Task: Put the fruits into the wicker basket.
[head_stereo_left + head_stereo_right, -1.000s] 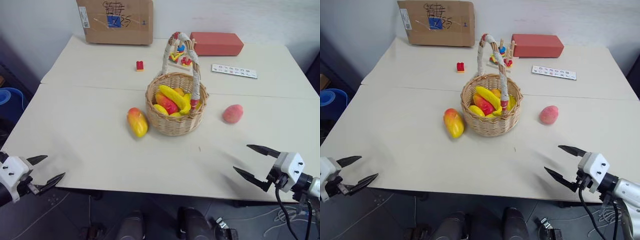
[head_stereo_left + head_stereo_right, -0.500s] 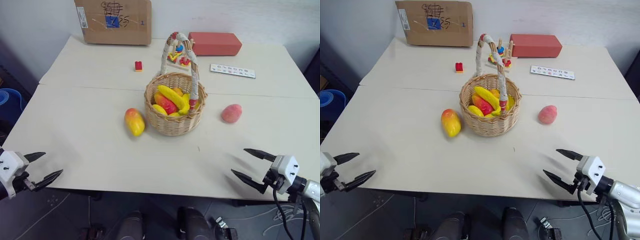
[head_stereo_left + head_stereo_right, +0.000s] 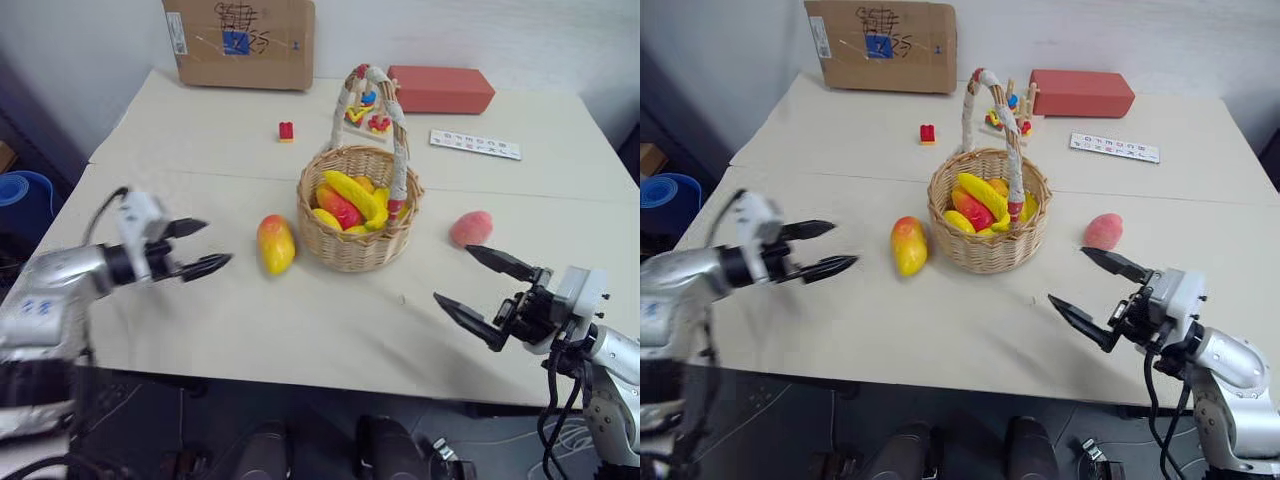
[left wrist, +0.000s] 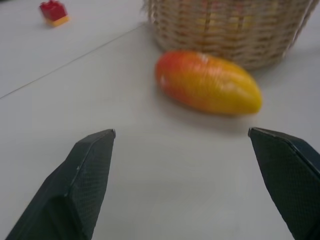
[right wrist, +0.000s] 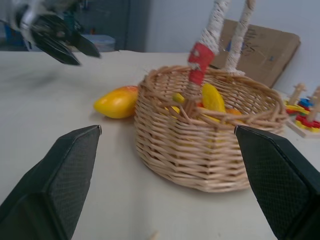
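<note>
Since both fruits lie outside the wicker basket (image 3: 360, 215), the mango (image 3: 275, 243) just left of it is faced by the wide-open left gripper (image 3: 198, 247); the peach (image 3: 470, 228) is right of it, but the equally spread right gripper (image 3: 482, 290) faces the basket.

bare table (image 3: 150, 330) left of mango (image 3: 275, 244), basket (image 3: 360, 245) crowding its right

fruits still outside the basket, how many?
2. The mango lies on the table beside the wicker basket, on the robot's left side of it. The peach sits apart on the other side. The basket already holds other fruit, some partly hidden.
</note>
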Controlling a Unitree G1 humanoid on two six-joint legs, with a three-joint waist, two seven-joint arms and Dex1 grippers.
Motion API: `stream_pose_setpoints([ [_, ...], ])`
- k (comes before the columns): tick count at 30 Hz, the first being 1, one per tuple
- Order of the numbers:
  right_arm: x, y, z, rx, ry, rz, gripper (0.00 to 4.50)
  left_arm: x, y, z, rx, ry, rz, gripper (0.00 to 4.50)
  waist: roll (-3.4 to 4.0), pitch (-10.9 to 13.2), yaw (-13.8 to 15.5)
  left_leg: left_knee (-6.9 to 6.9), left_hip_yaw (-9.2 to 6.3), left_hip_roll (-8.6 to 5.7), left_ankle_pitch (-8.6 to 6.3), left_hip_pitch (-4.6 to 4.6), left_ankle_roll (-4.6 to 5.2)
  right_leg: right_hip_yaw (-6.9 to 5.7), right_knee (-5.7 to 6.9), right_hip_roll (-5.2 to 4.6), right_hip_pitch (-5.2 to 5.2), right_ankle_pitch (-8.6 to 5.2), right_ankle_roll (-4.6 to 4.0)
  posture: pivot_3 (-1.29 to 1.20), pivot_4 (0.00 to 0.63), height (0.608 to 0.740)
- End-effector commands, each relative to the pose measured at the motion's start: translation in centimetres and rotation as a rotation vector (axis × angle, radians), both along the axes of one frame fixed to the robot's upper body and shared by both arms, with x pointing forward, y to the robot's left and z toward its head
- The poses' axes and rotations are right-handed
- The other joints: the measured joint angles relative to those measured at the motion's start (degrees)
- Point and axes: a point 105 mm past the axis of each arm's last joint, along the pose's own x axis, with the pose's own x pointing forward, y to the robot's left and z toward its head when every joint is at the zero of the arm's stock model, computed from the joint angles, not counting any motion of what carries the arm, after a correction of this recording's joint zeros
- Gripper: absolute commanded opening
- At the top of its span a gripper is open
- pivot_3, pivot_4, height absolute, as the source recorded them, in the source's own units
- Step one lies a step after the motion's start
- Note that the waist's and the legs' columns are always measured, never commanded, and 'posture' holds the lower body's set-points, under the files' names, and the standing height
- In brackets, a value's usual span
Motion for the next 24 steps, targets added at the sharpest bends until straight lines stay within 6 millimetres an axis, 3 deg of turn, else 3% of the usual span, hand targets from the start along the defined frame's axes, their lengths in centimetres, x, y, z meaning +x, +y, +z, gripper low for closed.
stream_pose_setpoints([
  [1, -0.5, 0.5, 0.6, 0.005, -0.024, 0.011, 4.46, 1.8, -2.0, -1.2, -0.024, 0.17, 0.071, 4.5, -0.01, 0.0, -0.13, 0.03, 0.01, -0.01, -0.01, 0.0, 0.02, 0.0, 0.01, 0.0, 0.0, 0.0, 0.0, 0.0, 0.15, 0.74],
  [6, -1.1, 0.9, 0.3, 0.001, -0.034, 0.022, 4.46, 3.1, -4.0, -2.4, 0.027, 0.249, 0.12, 4.5, -0.02, 0.0, -0.32, 0.06, 0.01, 0.0, -0.01, 0.0, 0.03, 0.01, -0.01, 0.0, 0.0, 0.0, 0.0, 0.0, 0.15, 0.74],
  [10, -1.8, 2.2, 1.2, 0.012, -0.069, 0.066, 4.46, 3.6, -4.8, -4.1, 0.104, 0.28, 0.143, 4.5, -0.02, 0.0, -0.3, 0.07, 0.03, 0.0, -0.01, 0.02, 0.03, 0.05, 0.0, 0.0, 0.0, 0.0, 0.0, 0.0, 0.15, 0.74],
  [13, -1.6, 2.9, 2.0, 0.026, -0.092, 0.077, 4.5, 3.9, -5.8, -4.4, 0.064, 0.268, 0.13, 3.92, -0.02, -0.01, 0.1, 0.13, 0.01, 0.0, -0.01, 0.06, 0.03, 0.06, 0.01, 0.0, 0.04, 0.0, 0.0, 0.0, 0.15, 0.74],
  [17, -1.1, 2.9, 2.3, 0.027, -0.094, 0.059, 4.5, 3.8, -5.9, -3.9, 0.008, 0.225, 0.108, 2.68, -0.03, -0.01, 0.49, 0.15, 0.0, -0.01, -0.01, 0.03, 0.03, 0.05, -0.01, -0.01, 0.05, 0.0, 0.0, 0.0, 0.15, 0.74],
  [20, -1.1, 2.6, 2.0, 0.025, -0.076, 0.044, 4.5, 3.8, -4.3, -2.5, -0.031, 0.117, 0.104, 1.71, -0.03, -0.01, 0.47, 0.14, -0.02, -0.01, -0.01, 0.0, 0.03, 0.01, -0.03, 0.0, 0.04, 0.0, 0.0, 0.0, 0.15, 0.74],
  [23, -1.2, 2.6, 1.8, 0.022, -0.058, 0.04, 4.5, 3.0, -1.2, -2.3, 0.049, 0.052, 0.112, 0.74, -0.03, -0.01, 0.13, 0.12, 0.0, 0.01, -0.01, -0.01, 0.03, -0.01, -0.05, 0.0, 0.03, 0.0, 0.0, 0.0, 0.15, 0.74],
  [24, -1.2, 2.6, 1.7, 0.023, -0.051, 0.038, 4.5, 2.6, -0.2, -2.5, 0.075, 0.053, 0.118, 0.74, -0.02, -0.01, -0.11, 0.12, 0.01, 0.03, -0.01, 0.0, 0.03, -0.01, -0.05, 0.01, 0.02, 0.0, 0.0, 0.0, 0.15, 0.74],
])
